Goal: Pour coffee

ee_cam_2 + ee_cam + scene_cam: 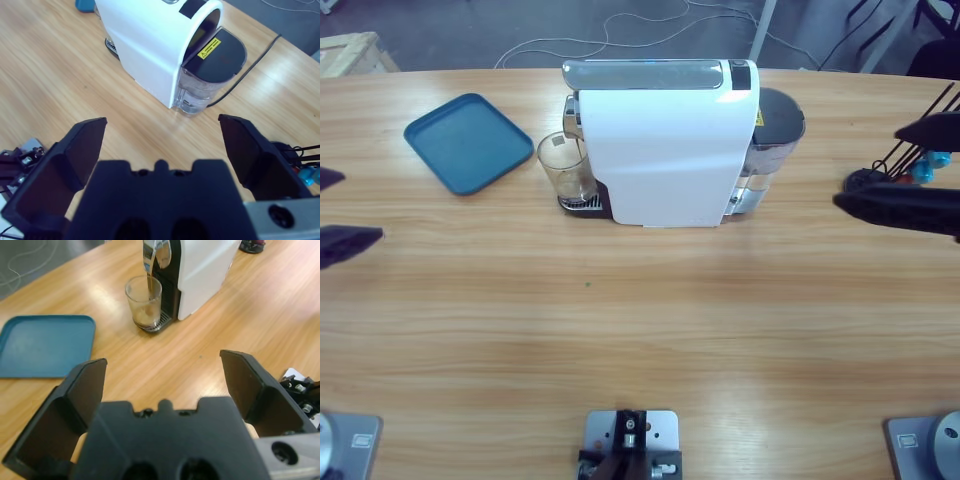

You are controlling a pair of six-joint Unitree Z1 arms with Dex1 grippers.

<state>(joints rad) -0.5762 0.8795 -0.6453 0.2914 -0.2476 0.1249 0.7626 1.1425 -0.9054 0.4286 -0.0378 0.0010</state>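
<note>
Under machine (665,150) spout: clear tumbler (144,302), coffee (146,316) layer at bottom, stream falling in. Blue tray (468,141) beside. Left gripper (162,375), right gripper (162,132) jaws spread, holding nothing.

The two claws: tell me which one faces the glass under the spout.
The left claw: its wrist view looks at the clear glass tumbler under the white coffee machine's spout. The right claw faces the machine's rear water tank.

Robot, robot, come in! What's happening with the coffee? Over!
Both grippers open, left gripper and right gripper holding nothing. Coffee streaming into the glass under the machine. Nothing in the way.
</note>
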